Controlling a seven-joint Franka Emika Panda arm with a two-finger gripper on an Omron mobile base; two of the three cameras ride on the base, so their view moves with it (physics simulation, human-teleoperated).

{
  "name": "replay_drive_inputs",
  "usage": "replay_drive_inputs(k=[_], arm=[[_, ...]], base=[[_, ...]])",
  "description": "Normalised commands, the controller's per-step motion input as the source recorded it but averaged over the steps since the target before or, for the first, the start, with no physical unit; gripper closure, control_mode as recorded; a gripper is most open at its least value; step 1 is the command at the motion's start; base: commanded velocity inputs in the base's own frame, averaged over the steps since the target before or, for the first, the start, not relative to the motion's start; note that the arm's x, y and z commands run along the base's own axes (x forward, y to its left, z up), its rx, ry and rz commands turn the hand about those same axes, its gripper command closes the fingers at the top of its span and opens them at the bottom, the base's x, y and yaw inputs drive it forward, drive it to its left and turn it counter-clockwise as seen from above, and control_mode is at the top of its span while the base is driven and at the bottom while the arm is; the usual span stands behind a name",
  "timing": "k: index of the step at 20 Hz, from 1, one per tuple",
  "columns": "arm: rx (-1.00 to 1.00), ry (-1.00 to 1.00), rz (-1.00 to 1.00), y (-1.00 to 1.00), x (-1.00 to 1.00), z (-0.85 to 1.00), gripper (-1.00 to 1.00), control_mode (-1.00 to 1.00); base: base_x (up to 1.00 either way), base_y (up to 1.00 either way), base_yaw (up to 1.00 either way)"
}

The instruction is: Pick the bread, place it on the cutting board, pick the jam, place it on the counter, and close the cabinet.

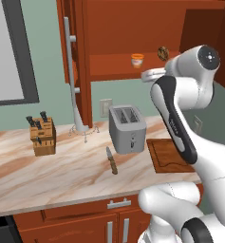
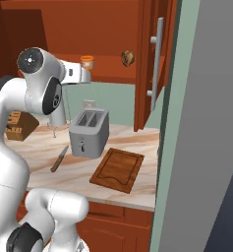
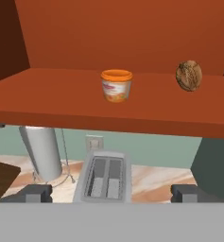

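The cabinet [image 1: 133, 28] stands open, with its door [image 2: 150, 64] swung out. On its lower shelf the small orange jam [image 3: 116, 85] sits at the middle. The speckled brown bread [image 3: 189, 75] lies to the jam's right. My gripper [image 3: 111, 194] is open and empty, hovering in front of the shelf edge and a little below it, short of both items. Its fingertips [image 3: 35, 193] stand wide apart. From the side, the jam [image 1: 137, 60] and bread [image 1: 163, 52] lie just beyond my hand. The dark cutting board [image 1: 167, 155] lies on the counter [image 1: 61, 171] right of the toaster.
A silver toaster [image 1: 127, 128] stands directly below my hand. A knife [image 1: 112, 160] lies in front of it. A knife block [image 1: 42, 135] stands at the left, and a grey cylinder on a wire stand [image 1: 79, 121] sits by the wall. A wall [image 2: 201, 123] closes off the right side.
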Motion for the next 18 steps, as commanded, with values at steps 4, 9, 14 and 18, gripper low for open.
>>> replay_drive_inputs(k=[4, 9, 14, 18], arm=[[0.01, 0.04, 0.00, 0.00, 0.24, 0.28, -1.00, -1.00], [0.03, 0.09, 0.00, 0.00, 0.29, 0.18, -1.00, -1.00], [0.03, 0.11, 0.00, 0.00, 0.36, 0.04, -1.00, -1.00], [0.00, 0.01, 0.00, 0.00, 0.33, 0.00, -1.00, -1.00]], base=[[0.00, 0.00, 0.00], [0.00, 0.00, 0.00], [0.00, 0.00, 0.00], [0.00, 0.00, 0.00]])
